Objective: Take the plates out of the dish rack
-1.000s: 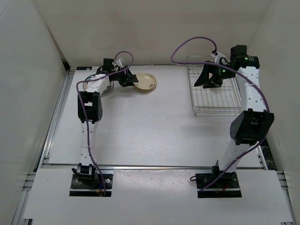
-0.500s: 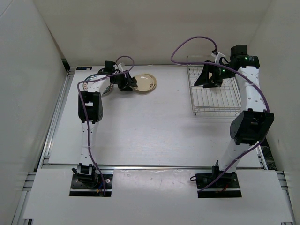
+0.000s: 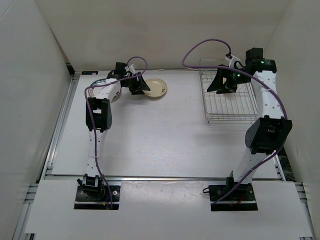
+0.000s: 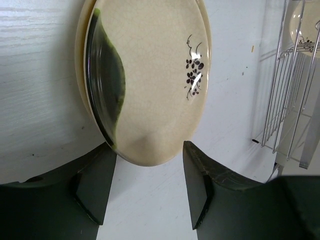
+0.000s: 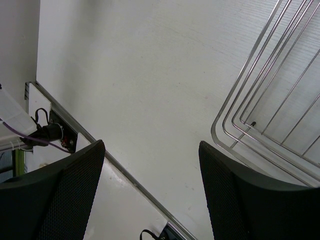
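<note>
Left claw (image 4: 148, 150) wide at edge of cream plate (image 4: 155, 75); dish rack (image 4: 287, 100) partly offscreen

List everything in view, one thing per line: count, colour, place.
cream plates: at least two, stacked, cream with a dark green patch, far middle-left of the table
dark-rimmed plate: one, white, far left, partly under the left arm
dish rack: one, silvery wire, far right
table: one, white
cables: two, purple, along the arms
left end effector: black, open, at the cream plates' edge
right end effector: black, open, above the rack's left side
</note>
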